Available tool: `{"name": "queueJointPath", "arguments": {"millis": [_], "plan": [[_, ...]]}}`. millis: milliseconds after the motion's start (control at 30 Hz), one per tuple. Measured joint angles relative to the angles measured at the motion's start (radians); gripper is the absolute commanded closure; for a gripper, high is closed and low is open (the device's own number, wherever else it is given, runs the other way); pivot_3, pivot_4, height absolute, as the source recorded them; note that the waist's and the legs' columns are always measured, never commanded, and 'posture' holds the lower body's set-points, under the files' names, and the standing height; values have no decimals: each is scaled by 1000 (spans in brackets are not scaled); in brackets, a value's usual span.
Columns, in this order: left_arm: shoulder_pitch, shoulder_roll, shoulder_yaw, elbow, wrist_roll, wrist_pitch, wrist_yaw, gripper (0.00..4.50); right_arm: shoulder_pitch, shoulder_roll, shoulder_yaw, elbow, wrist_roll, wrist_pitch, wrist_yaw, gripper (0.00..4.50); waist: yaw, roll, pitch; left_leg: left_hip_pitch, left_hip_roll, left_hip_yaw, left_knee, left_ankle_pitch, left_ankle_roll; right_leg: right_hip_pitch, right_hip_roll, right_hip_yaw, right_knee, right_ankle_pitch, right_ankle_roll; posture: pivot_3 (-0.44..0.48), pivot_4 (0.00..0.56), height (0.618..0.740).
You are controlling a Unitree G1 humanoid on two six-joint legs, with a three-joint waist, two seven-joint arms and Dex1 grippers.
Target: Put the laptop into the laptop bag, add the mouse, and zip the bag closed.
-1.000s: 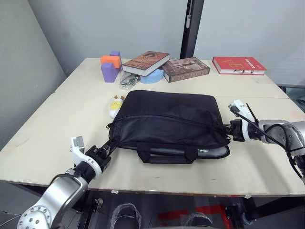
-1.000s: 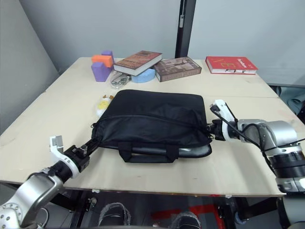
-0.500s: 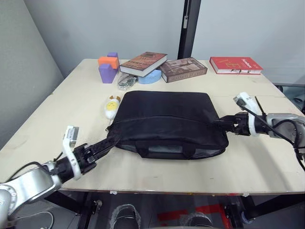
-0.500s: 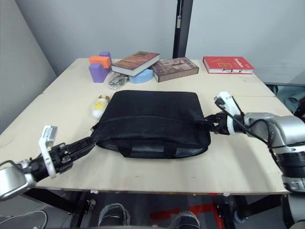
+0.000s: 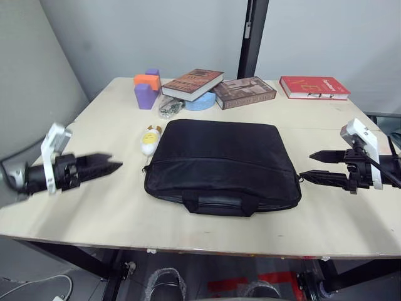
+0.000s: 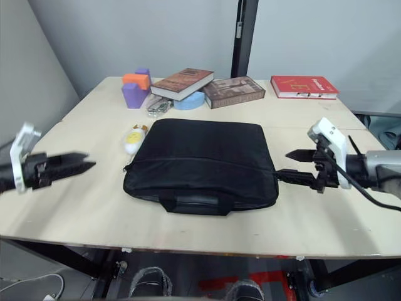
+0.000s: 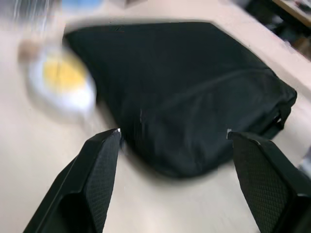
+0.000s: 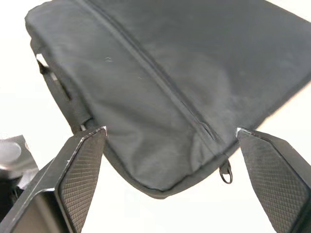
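Both hands have let go of the bag's ends since a second ago and drawn back. Left hand [image 5: 106, 165], released, hangs at 9 o'clock of the laptop bag [image 5: 220, 163], well apart; right hand [image 5: 318, 166], fingers spread and empty, sits at 3 o'clock, near the zipper pull [image 8: 225, 173]. Bag lies flat mid-counter [image 5: 100, 207], its seam apparently zipped, handles toward the robot. Laptop and mouse are presumably inside. Closing step looks finished; what remains is only to withdraw, or check the zipper's end.

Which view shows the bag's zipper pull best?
The right wrist view: the zipper pull hangs at the laptop bag corner. The eye views show it tiny; the left wrist view shows none.
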Motion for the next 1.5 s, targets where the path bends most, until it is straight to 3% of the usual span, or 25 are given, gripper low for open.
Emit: {"name": "queueJointPath", "arguments": {"millis": [200,333,367,467,700,1167,1367,1500], "plan": [[-175,-34,-204,70,294,-289,-179,844,95,1,-143,-19,-18,-45,21,38,-18,0,0,1,0,0,0,0,0,-1,0,0,3,-1,-2,0,150,725],[-239,-43,-256,118,379,-375,-266,844,133,0,-208,-25,7,-23,36,38,-12,0,-1,1,0,0,1,0,0,-1,0,0,4,-1,-2,0,150,725],[-259,-49,-261,134,395,-395,-290,591,151,0,-221,-32,13,-16,45,10,-9,0,-1,1,0,0,1,0,0,-1,0,0,4,-1,-2,0,150,725],[-278,-50,-271,158,414,-404,-333,42,171,-1,-232,-52,21,-13,63,0,-7,1,-1,1,0,0,1,0,0,-1,0,0,4,-1,-3,0,150,725],[-266,-49,-267,215,430,-402,-395,42,205,-12,-242,-62,-1,-30,88,0,-4,1,-1,1,0,0,2,0,0,-1,0,0,5,-2,-3,0,150,725],[7,-33,-78,195,427,-352,-378,42,154,-31,-143,-37,-3,-72,112,0,-4,1,-1,1,1,0,1,0,0,-1,0,0,5,-2,-4,0,150,725],[21,-33,-51,223,460,-388,-347,42,137,-33,-85,-35,-28,-109,115,0,-5,1,-1,1,1,0,1,0,0,-1,0,0,5,-2,-4,0,150,725],[-26,-42,-65,220,448,-399,-395,42,112,-36,-51,-47,-40,-128,113,0,-3,1,-1,1,1,-1,1,0,0,-1,0,-1,5,-2,-4,0,150,725]]}}
